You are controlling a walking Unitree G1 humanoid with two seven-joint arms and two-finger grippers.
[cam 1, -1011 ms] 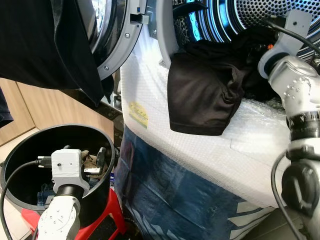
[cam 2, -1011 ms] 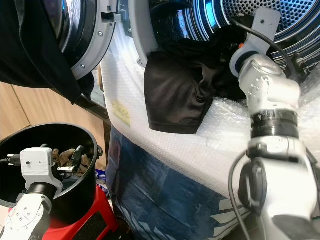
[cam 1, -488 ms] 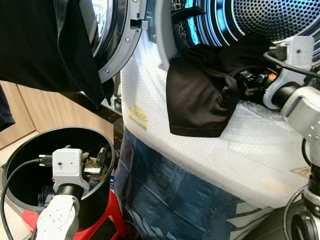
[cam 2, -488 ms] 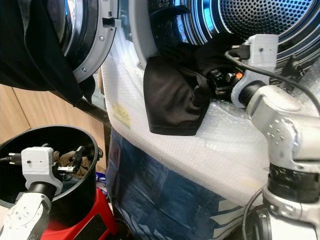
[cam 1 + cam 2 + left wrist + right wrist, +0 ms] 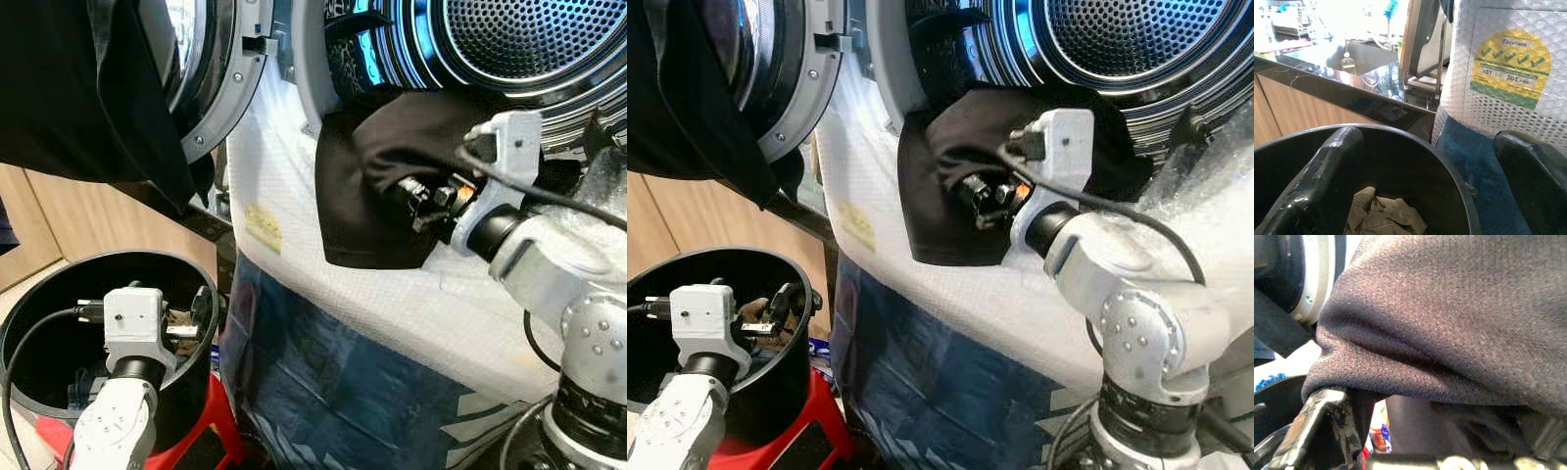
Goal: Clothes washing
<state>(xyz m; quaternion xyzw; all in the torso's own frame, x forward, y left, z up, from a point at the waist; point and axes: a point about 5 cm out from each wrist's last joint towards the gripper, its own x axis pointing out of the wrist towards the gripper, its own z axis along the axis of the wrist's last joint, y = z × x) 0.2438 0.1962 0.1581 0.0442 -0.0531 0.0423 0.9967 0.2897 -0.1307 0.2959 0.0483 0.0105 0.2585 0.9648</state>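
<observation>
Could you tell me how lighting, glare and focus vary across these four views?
Left eye view: sharp, blue glare on the drum, the bucket interior in shade. Right eye view: the same. Left wrist view: the window area above the counter is blown out white, and the near fingers are soft. Right wrist view: the black garment is very close, its weave sharp, dim beneath.

Both arms are silver metal with rounded, dimpled joints and black collars. Each wrist carries a white boxy camera [image 5: 132, 315] with a black cable [image 5: 29, 343] plugged in. Fingers [image 5: 1327, 166] are glossy black.
</observation>
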